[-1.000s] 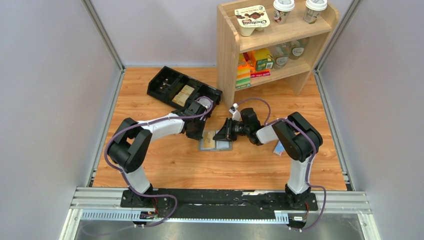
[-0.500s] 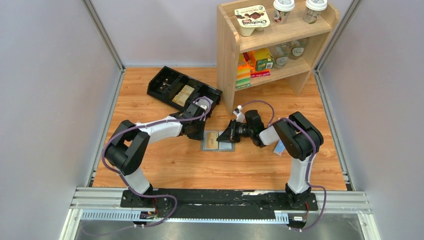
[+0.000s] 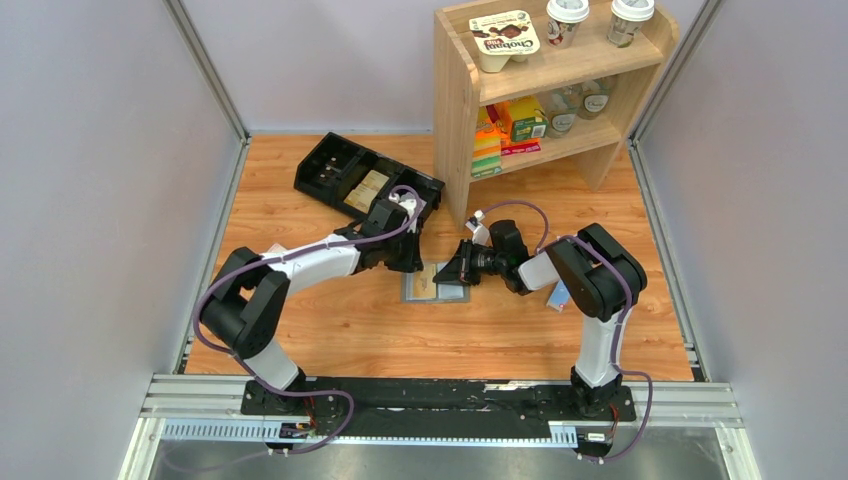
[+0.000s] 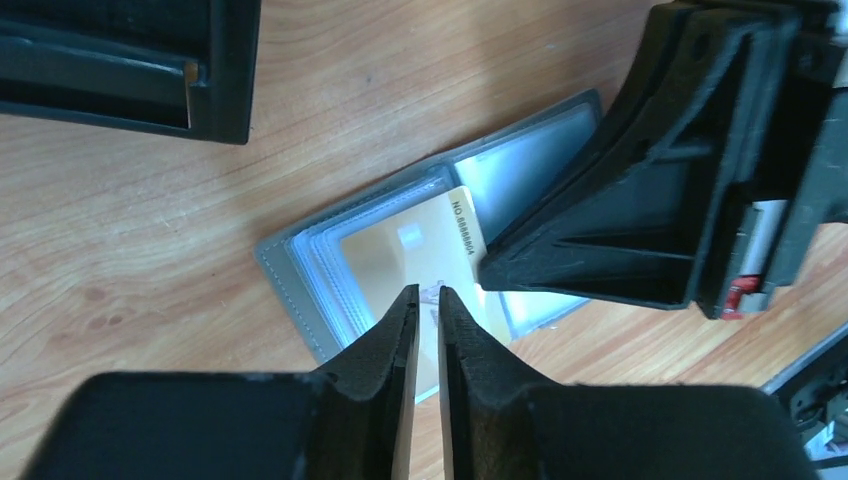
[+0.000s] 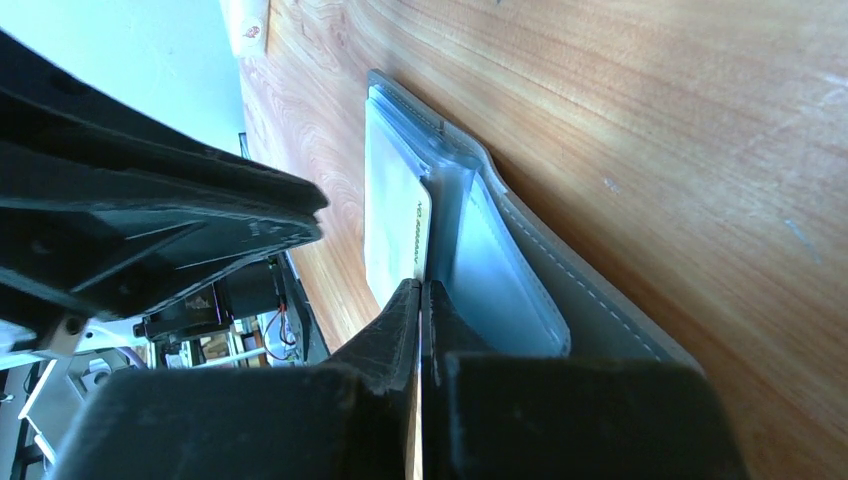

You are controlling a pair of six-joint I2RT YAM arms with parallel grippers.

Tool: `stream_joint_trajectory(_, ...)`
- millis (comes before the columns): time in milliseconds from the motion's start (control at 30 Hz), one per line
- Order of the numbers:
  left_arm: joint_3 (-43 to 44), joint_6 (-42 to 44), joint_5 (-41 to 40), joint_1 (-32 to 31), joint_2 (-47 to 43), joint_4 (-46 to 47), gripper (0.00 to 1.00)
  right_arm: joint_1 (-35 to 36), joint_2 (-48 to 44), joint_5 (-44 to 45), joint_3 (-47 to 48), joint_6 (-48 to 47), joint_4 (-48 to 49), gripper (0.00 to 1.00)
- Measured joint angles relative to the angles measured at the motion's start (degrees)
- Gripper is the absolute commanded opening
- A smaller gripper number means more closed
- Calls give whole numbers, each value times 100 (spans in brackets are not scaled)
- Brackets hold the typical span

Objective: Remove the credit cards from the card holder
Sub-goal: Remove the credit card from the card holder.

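The grey-blue card holder (image 3: 447,295) lies open on the wooden table between my two grippers, and it also shows in the left wrist view (image 4: 290,270) and the right wrist view (image 5: 590,300). A tan credit card (image 4: 400,250) sticks out of its left half, across the middle fold. My right gripper (image 5: 421,285) is shut on that card's (image 5: 395,220) edge, low over the holder (image 3: 452,270). My left gripper (image 4: 428,292) is slightly open, closing and empty, its tips just over the card; in the top view it (image 3: 410,262) is at the holder's left side.
A black compartmented tray (image 3: 340,170) lies behind the left gripper, and its corner shows in the left wrist view (image 4: 120,60). A wooden shelf (image 3: 455,120) with food packages stands at the back right. A slim blue-and-white packet (image 3: 557,296) lies beside the right arm.
The right gripper drew back a little to the right. The left gripper shifted slightly away and to the right.
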Motion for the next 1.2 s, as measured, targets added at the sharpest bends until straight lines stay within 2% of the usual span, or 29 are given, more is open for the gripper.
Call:
stream_joint_trajectory(267, 0, -13, -52, 4, 426, -125, 12, -11, 0, 2, 9, -90, -162, 0)
stream_joint_trajectory(800, 33, 11, -267, 2, 433, -216, 11, -243, -212, 50, 92, -439, -846, 0)
stream_joint_trajectory(867, 59, 13, -262, 2, 455, -236, 10, -262, -236, 52, 96, -474, -920, 5)
stream_joint_trajectory(933, 96, 13, -247, 4, 492, -249, 10, -271, -236, 52, 109, -492, -968, 17)
stream_joint_trajectory(1033, 175, 13, -232, 4, 564, -258, 10, -271, -236, 66, 120, -533, -999, 28)
stream_joint_trajectory(1200, 214, 13, -170, 7, 608, -254, 9, -264, -223, 37, 164, -542, -990, 33)
